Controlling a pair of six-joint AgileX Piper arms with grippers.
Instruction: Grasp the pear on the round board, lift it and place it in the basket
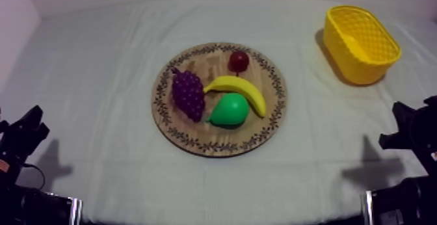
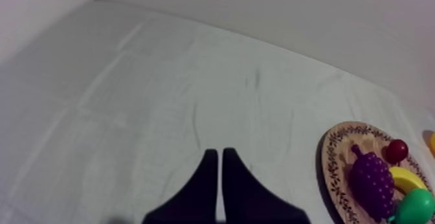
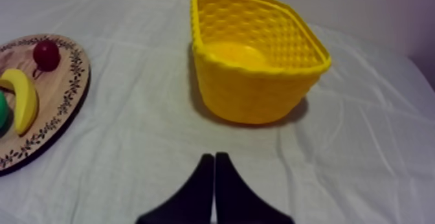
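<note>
1. The pear (image 1: 229, 110), smooth and bright green, is seen lying on its side on the wooden board (image 1: 201, 65), touching the banana (image 1: 242, 89).
2. The left pincer (image 2: 217, 154) and right pincer (image 3: 213, 156) are each clenched on nothing.
3. The pear lies mid-desk, ahead and inward of both. The right arm is judged better placed, because the yellow basket (image 1: 351, 62) stands on its side.

No text, label, brand, number or sign can be read in any view. The wooden board (image 1: 195, 64), at the centre of the top view, carries a dark band of repeated ornament round its rim. This appears to be a leaf pattern, not lettering. The yellow basket (image 1: 354, 68), at the upper right of the same frame, shows a plain woven wall without markings.
</note>
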